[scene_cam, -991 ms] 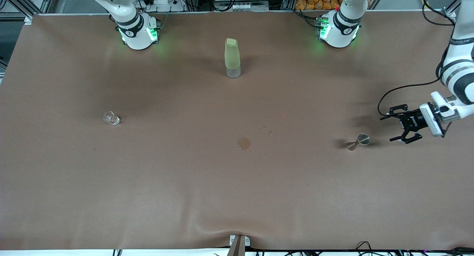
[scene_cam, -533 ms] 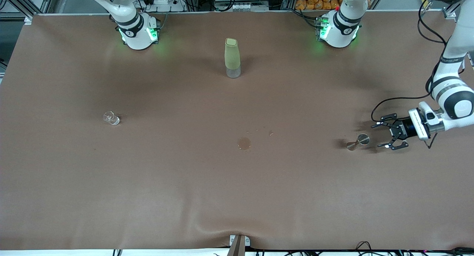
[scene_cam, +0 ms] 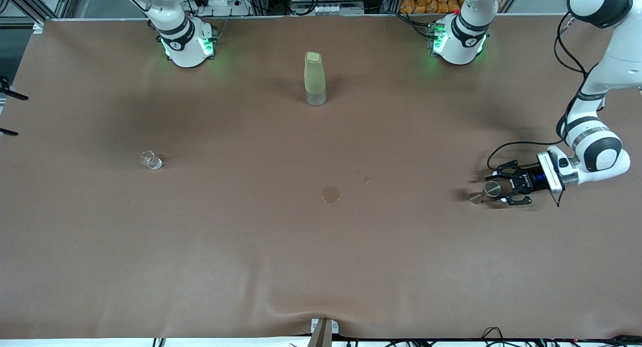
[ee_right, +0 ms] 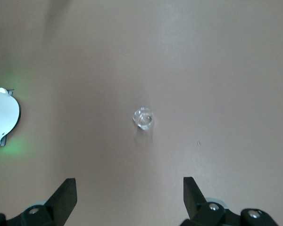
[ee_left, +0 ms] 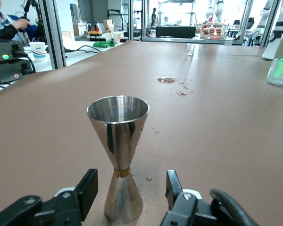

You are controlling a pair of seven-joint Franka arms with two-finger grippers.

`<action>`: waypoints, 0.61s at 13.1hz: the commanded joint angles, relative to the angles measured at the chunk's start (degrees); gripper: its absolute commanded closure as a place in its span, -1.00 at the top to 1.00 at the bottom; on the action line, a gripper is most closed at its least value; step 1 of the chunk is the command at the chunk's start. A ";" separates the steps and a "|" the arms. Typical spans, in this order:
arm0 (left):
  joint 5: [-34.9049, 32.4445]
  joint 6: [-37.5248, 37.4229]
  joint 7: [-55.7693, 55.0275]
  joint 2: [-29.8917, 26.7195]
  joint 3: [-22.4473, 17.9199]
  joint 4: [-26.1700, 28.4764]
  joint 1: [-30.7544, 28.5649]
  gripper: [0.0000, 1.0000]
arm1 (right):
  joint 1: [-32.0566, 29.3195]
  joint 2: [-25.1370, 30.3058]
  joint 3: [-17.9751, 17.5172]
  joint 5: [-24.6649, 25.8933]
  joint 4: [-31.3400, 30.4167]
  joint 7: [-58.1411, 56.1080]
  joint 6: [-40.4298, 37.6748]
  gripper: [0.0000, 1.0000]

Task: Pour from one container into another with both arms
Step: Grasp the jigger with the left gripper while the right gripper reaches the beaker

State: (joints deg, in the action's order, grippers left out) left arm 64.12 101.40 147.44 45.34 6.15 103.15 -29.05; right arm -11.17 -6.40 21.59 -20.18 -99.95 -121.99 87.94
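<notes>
- At the left arm's end of the counter (scene_cam: 251,267), in the front view, your left end effector (scene_cam: 497,189) sits low around the steel jigger (scene_cam: 484,192), its fingers flanking the narrow waist but with no contact I can confirm. Close squarely on that waist, and keep the wrist level, since the jigger is top-heavy and a nudge from one finger first would likely tip it.
- Your right end effector barely shows at the edge of this view near the right arm's end. The small clear glass (scene_cam: 150,160) stands on the counter toward that end, well apart from the jigger. The tall green-sleeved bottle (scene_cam: 315,78) stands near the bases, between them.
- From the left wrist view, the jigger (ee_left: 118,155) stands upright between the two black fingers (ee_left: 86,193), with a visible gap on each side: a partly closed stance, not yet a grip. Centre it before you finish closing.
- From the right wrist view, the right end effector (ee_right: 129,197) hangs spread wide, high and to the side of the clear glass (ee_right: 144,117), holding nothing. That arm is coming down.
- Across the surface, the brown covering is wrinkled at the edge nearest the front camera. A wet patch (scene_cam: 330,194) with small droplets lies mid-counter, so lift gently; the jigger's foot may be slick.
- Around the room, the left wrist view shows glass partitions, benches, and a seated person's arm (ee_left: 9,28) at a desk.
</notes>
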 commanded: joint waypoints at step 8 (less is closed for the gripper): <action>3.21 -2.60 1.09 4.31 0.44 -5.77 1.19 0.15 | -2.27 -22.23 4.25 -23.22 -1.92 -29.59 -1.19 1.00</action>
State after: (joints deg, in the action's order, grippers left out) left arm 66.11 100.39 147.65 48.71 6.67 98.45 -28.08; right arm -11.73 -23.67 25.78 -39.03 -102.66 -146.04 87.89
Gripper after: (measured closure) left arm 0.423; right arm 0.000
